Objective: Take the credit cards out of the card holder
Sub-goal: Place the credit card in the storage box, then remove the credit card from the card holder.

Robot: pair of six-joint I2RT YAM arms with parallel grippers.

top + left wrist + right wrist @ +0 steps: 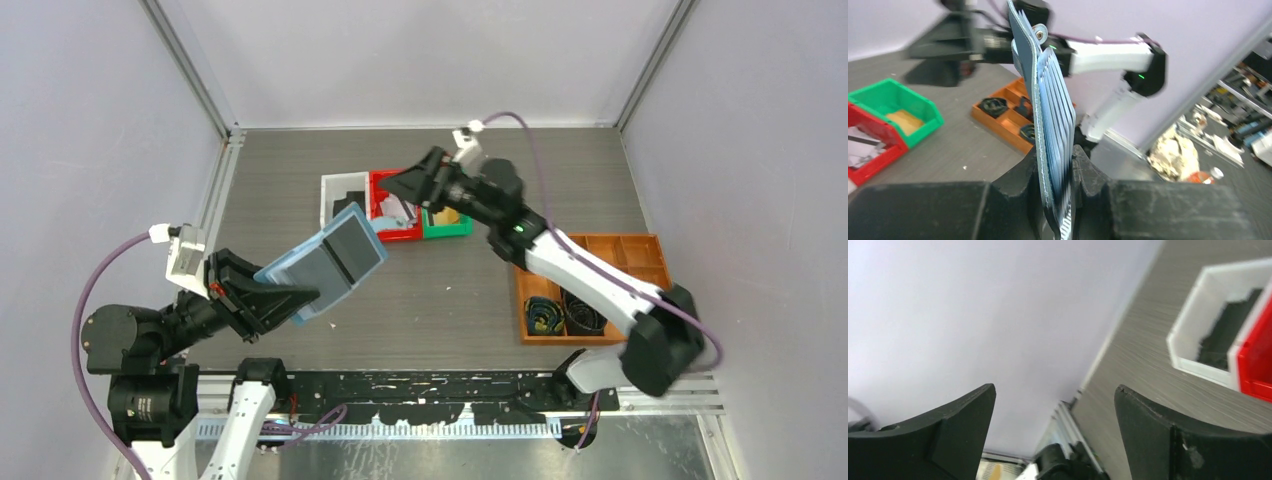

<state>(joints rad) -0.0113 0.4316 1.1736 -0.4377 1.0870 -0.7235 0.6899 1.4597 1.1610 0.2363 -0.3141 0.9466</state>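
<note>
Card holder (322, 265), a blue folding wallet, is held open and clear of the desk (280, 180) by the left gripper (298, 300), whose fingers (1087, 172) are closed narrowly on its near-left end. From above, its long axis runs from that clamped end at the lower left up and to the right, so the free end points toward the row of bins. A dark grey panel shows on the half away from the fingers; whether that is a card cannot be told. In the left wrist view the wallet stands on edge between the fingers, its lighter blue card slots stacked on one face and a round snap (1039, 33) near the top. The right gripper (392, 185) hangs over the red bin (400, 237), well apart from the wallet, with its fingers (953, 425) spread wide and nothing between them. A black card (348, 207) lies in the white bin (325, 200), pale grey cards (395, 210) lie in the red bin, and a gold card (447, 215) lies flat in the green bin (450, 232); the three bins touch side by side. An orange tray (640, 262) with coiled black cables (560, 315) sits at the right of the desk.
</note>
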